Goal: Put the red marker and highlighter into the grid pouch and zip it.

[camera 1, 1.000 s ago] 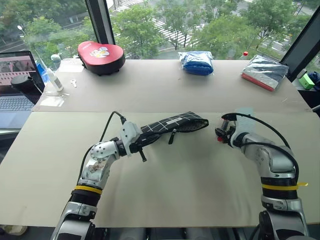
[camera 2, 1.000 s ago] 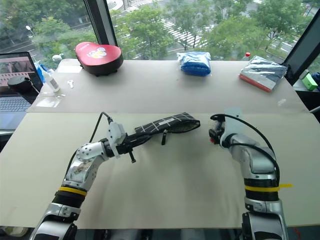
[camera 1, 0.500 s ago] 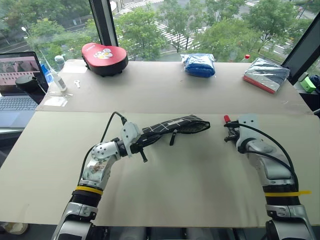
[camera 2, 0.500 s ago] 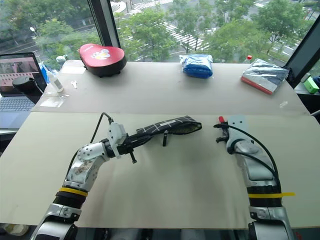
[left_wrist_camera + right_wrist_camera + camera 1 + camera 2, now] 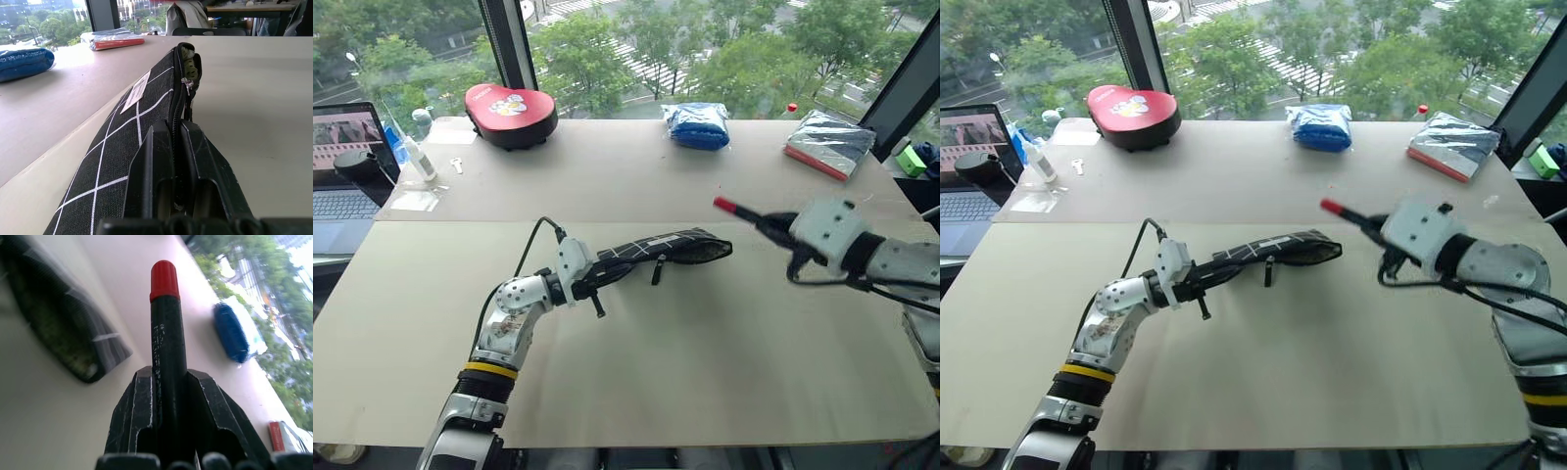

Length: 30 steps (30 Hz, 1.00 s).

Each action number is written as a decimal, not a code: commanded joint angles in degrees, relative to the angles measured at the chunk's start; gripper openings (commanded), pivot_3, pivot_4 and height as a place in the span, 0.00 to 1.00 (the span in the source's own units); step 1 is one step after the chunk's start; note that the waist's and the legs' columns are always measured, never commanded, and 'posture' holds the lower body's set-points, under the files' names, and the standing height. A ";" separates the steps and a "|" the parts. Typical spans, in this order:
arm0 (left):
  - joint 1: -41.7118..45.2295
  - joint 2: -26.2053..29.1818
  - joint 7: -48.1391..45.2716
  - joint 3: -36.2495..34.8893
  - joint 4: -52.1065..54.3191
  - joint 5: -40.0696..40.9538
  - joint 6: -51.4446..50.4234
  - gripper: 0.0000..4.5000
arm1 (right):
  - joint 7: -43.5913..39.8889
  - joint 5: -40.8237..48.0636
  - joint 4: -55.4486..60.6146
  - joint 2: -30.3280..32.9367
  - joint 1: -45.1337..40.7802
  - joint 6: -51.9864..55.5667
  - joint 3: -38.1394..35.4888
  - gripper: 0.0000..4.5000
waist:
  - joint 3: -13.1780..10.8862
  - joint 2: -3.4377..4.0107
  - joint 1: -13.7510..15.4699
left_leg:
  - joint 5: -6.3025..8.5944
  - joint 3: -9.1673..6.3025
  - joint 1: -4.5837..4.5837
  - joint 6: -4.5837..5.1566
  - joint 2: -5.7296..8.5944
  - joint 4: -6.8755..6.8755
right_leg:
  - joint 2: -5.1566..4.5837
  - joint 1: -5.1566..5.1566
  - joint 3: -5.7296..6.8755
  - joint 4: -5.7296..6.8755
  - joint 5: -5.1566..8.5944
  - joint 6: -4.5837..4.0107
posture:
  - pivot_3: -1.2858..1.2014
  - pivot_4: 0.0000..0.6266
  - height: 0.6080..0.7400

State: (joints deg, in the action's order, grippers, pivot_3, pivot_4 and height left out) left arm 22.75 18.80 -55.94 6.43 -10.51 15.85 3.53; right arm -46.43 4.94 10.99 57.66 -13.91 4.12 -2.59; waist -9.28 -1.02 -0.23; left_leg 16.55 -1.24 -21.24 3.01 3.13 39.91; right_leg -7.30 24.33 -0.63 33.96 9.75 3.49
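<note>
The grid pouch [image 5: 668,245], black with white lines, is held just above the table, with my left gripper [image 5: 600,276] shut on its left end along the zipper edge [image 5: 175,128]. Its right end gapes open, and a greenish patch [image 5: 195,62] shows inside; I cannot tell whether that is the highlighter. My right gripper [image 5: 781,228] is raised above the table to the right of the pouch's mouth and is shut on the red marker [image 5: 742,214]. The black barrel sits between the fingers [image 5: 134,406], and the red cap [image 5: 164,280] points left toward the pouch.
Along the far table edge lie a red padded case [image 5: 511,111], a blue cloth bundle [image 5: 697,124] and a plastic-wrapped package [image 5: 830,140]. A laptop [image 5: 342,162] and a small bottle [image 5: 417,157] stand at far left. A green object [image 5: 913,157] sits at far right.
My right gripper has lifted off the table with the red marker and rolled, so the red cap now points left at the pouch. The left gripper and pouch stayed put.
</note>
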 commanded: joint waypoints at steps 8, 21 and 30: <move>-0.03 0.04 -1.39 -0.52 2.24 1.04 1.15 0.00 | -2.32 -4.49 0.60 -1.08 -1.48 -9.46 0.92 0.12 | -0.01 -0.02 0.09 | -0.01 -0.01 0.05 -0.03 -0.05 0.00 | 0.01 0.03 -0.01 0.00 0.01 -0.02 | 0.52 0.24 1.00; -0.06 0.87 -2.33 -0.78 2.48 1.13 1.06 0.00 | -3.07 -3.37 -0.18 -3.26 0.10 -16.12 -1.10 0.12 | -0.01 -0.01 0.54 | -0.03 -0.01 0.04 -0.05 -0.04 -0.01 | 0.01 0.04 -0.01 0.00 0.00 -0.02 | 0.52 0.24 1.00; 0.45 1.27 -2.85 -0.95 2.17 1.33 0.80 0.00 | -2.26 -6.14 -3.13 -2.17 3.61 -20.37 -2.68 0.12 | -0.01 -0.01 0.77 | -0.03 -0.01 0.05 -0.05 -0.03 0.00 | 0.01 0.04 -0.01 0.01 0.00 -0.02 | 0.52 0.24 1.00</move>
State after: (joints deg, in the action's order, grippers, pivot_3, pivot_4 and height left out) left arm 22.50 19.93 -58.53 6.21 -10.33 15.94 3.52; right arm -49.57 -1.13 6.92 54.69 -10.28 -14.63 -2.88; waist -9.29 -1.04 0.54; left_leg 16.53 -1.25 -21.19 2.96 3.09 39.91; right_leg -7.29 24.37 -0.64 33.97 9.76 3.47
